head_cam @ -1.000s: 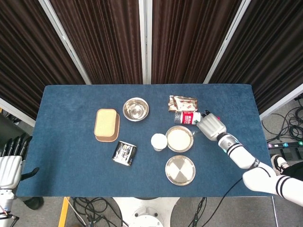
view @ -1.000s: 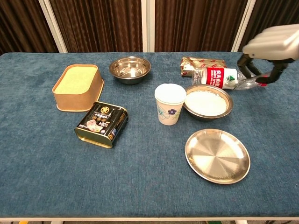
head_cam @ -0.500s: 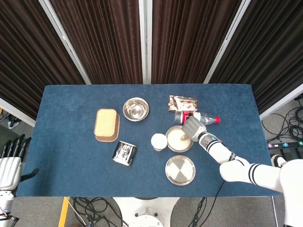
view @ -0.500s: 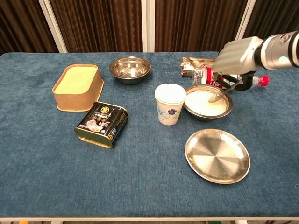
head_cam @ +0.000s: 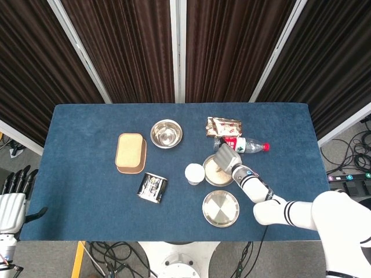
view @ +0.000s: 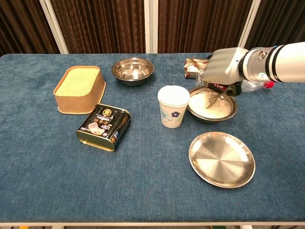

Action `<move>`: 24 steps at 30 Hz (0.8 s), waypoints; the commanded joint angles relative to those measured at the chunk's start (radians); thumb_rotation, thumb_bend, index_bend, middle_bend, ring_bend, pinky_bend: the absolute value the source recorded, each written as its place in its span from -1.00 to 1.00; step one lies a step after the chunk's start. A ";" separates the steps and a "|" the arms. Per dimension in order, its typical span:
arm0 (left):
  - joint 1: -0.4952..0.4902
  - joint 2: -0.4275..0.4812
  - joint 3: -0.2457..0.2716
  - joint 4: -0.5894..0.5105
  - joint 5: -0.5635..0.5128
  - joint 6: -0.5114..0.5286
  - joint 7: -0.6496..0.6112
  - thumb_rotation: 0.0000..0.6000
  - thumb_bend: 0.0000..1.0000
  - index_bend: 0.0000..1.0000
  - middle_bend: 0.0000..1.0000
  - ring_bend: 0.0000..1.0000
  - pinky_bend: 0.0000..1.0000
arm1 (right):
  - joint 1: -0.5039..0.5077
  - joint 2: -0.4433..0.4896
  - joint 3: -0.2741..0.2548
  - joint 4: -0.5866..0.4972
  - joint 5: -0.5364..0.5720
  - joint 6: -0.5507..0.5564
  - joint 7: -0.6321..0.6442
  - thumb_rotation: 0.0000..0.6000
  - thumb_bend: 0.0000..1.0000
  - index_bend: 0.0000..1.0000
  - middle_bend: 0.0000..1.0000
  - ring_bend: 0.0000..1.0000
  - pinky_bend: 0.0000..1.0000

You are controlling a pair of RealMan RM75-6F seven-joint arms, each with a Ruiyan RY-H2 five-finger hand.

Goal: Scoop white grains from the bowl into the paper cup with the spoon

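Observation:
A steel bowl [view: 229, 113] of white grains sits right of centre, with the flowered paper cup [view: 173, 106] upright just to its left. My right hand [view: 225, 66] hovers over the bowl's far rim and grips a spoon [view: 213, 98], whose tip dips into the grains. In the head view the right hand [head_cam: 225, 154] covers the upper part of the bowl [head_cam: 215, 182], next to the cup [head_cam: 195, 173]. My left hand [head_cam: 11, 199] hangs off the table's near-left corner, fingers apart, holding nothing.
An empty steel bowl [view: 133, 70] stands at the back. A brown box [view: 79, 88] and a black tin [view: 104, 127] lie at the left. A steel plate [view: 221, 159] sits in front of the grain bowl. A water bottle [view: 253, 85] and a snack packet [view: 194, 64] lie behind the hand.
My right hand has swung left from beside the bottle to over the grain bowl, and the spoon has gone down into the grains. The left hand has barely moved.

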State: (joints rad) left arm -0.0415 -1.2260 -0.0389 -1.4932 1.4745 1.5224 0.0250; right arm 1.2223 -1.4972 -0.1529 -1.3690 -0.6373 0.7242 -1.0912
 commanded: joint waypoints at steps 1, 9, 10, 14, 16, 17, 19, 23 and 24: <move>0.001 -0.003 0.000 0.003 -0.001 -0.001 -0.004 1.00 -1.00 -0.79 -0.88 -0.98 -0.99 | -0.021 -0.014 0.004 0.006 -0.043 0.030 0.039 1.00 -0.35 0.17 0.14 -0.53 -0.81; 0.003 -0.007 0.001 0.011 0.003 0.002 -0.010 1.00 -1.00 -0.79 -0.88 -0.98 -0.99 | -0.131 -0.014 0.018 0.017 -0.204 0.109 0.227 1.00 -0.35 0.17 0.14 -0.52 -0.86; 0.003 -0.007 0.001 0.011 0.004 0.003 -0.009 1.00 -1.00 -0.79 -0.88 -0.98 -0.99 | -0.144 -0.014 0.020 0.021 -0.220 0.114 0.251 1.00 -0.35 0.18 0.14 -0.52 -0.87; 0.005 -0.006 0.000 0.006 0.007 0.011 -0.004 1.00 -1.00 -0.79 -0.88 -0.98 -0.99 | -0.196 -0.004 0.030 0.034 -0.292 0.140 0.348 1.00 -0.35 0.18 0.14 -0.52 -0.89; 0.007 -0.004 -0.001 0.002 0.007 0.014 -0.001 1.00 -1.00 -0.79 -0.88 -0.98 -0.99 | -0.221 0.004 0.036 0.041 -0.326 0.156 0.394 1.00 -0.35 0.18 0.14 -0.52 -0.90; 0.007 -0.003 -0.001 0.000 0.008 0.014 0.000 1.00 -1.00 -0.79 -0.88 -0.98 -0.99 | -0.231 0.008 0.040 0.043 -0.338 0.161 0.415 1.00 -0.35 0.18 0.14 -0.52 -0.90; 0.006 0.000 -0.001 -0.005 0.009 0.014 0.006 1.00 -1.00 -0.79 -0.88 -0.98 -0.99 | -0.251 0.017 0.050 0.043 -0.363 0.167 0.461 1.00 -0.35 0.18 0.14 -0.52 -0.90; 0.007 0.004 0.000 -0.014 0.015 0.020 0.016 1.00 -1.00 -0.79 -0.88 -0.98 -0.99 | -0.278 0.037 0.067 0.042 -0.408 0.180 0.518 1.00 -0.35 0.18 0.14 -0.52 -0.91; 0.007 0.006 -0.001 -0.017 0.015 0.021 0.019 1.00 -1.00 -0.79 -0.88 -0.98 -0.99 | -0.284 0.045 0.072 0.038 -0.419 0.182 0.529 1.00 -0.35 0.18 0.14 -0.52 -0.91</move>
State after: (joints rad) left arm -0.0341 -1.2211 -0.0391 -1.5087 1.4896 1.5425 0.0429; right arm 0.9517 -1.4650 -0.0912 -1.3287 -1.0398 0.8983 -0.5787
